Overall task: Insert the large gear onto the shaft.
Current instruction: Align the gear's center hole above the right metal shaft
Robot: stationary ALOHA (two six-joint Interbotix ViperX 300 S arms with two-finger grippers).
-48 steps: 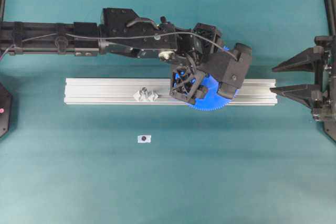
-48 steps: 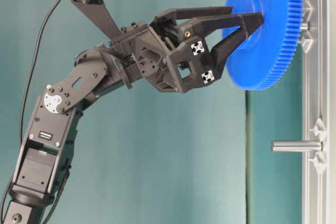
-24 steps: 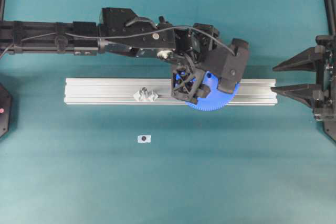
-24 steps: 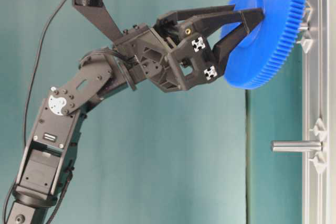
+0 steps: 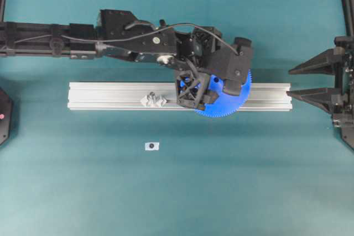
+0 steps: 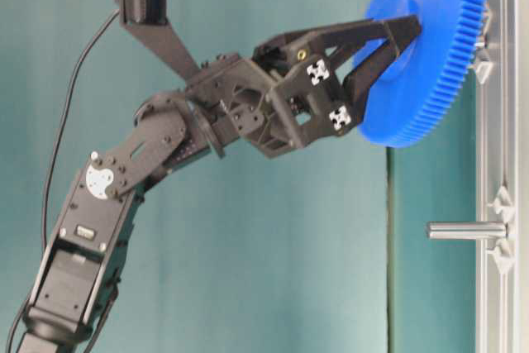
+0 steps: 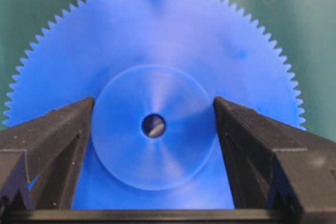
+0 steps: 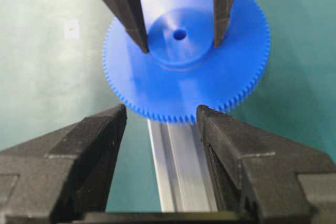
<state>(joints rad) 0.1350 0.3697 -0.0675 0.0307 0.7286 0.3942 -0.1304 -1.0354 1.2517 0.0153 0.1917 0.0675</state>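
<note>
The large gear (image 5: 232, 103), a bright-blue toothed disc, hangs tilted over the right part of the aluminium rail (image 5: 110, 95). My left gripper (image 6: 399, 39) is shut on its raised hub (image 7: 152, 156); a black finger (image 7: 63, 140) presses each side of the hub. A silvery glint shows through the centre hole (image 7: 154, 125). The shaft (image 6: 467, 230) is the pin right behind the gear; another pale pin stands on a clear mount (image 5: 153, 100), left of the gear and apart from it. My right gripper (image 5: 288, 83) stays open and empty at the rail's right end, facing the gear (image 8: 231, 72).
The shaft, on its own mount (image 6: 482, 43), sits just behind the gear's rim. A white sticker with a black dot (image 5: 151, 146) lies on the teal mat in front of the rail. The left arm (image 5: 66, 45) stretches along the back.
My left gripper has shifted slightly left and back with the gear, and the gear now tilts more steeply against the rail. The right arm has not moved.
</note>
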